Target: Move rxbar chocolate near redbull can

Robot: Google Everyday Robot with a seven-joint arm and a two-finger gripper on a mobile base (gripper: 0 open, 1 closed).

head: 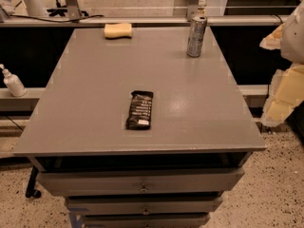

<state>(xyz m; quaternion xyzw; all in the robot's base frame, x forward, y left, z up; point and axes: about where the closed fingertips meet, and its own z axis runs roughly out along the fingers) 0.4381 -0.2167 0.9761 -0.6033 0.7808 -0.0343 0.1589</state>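
Note:
The rxbar chocolate point(139, 110) is a flat black wrapper with white lettering, lying lengthwise on the grey table point(95, 80), a little front of the middle. The redbull can point(196, 36) is a slim silver-grey can standing upright near the table's far right corner. My gripper point(284, 87) shows as pale cream and white shapes at the right edge of the view, beyond the table's right side, well apart from the bar and the can and holding nothing that I can see.
A pale yellow sponge point(118, 30) lies at the far left of the table top. A white pump bottle point(13, 82) stands on a ledge left of the table. Drawers point(142, 184) sit below the front edge. A rail point(142, 20) runs behind the table.

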